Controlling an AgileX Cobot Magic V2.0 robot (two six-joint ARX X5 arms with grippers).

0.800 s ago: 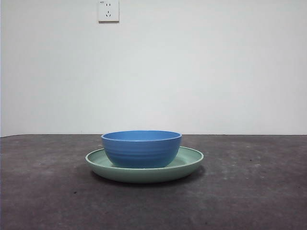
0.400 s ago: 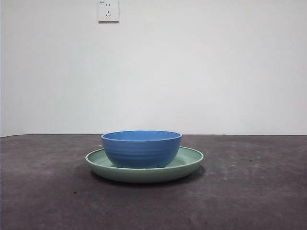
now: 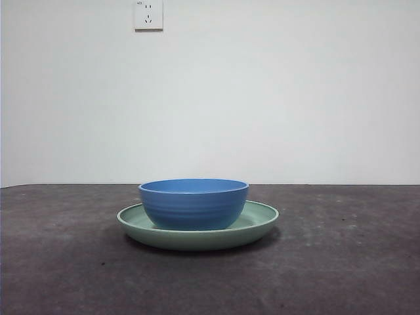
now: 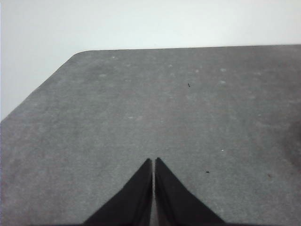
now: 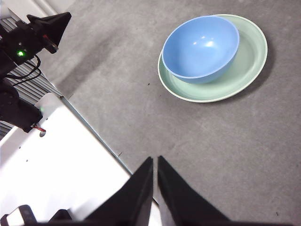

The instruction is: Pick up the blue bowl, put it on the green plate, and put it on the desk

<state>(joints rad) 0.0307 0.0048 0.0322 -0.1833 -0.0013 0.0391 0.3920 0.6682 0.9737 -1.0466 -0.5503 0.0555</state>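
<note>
Front view: round glossy medium-blue bowl with faint side ridges sat upright inside wide shallow pale mint-green plate, plate flat on dark grey-brown mottled desk, about mid-table. White wall socket high on far wall; no readable writing on it.

Left wrist view: left gripper hung over bare desk near rounded corner, black jaws pressed together, holding nothing.

Right wrist view: right gripper over near desk edge, well apart from bowl and plate, jaws together, empty. Left arm with green light at side.
</note>
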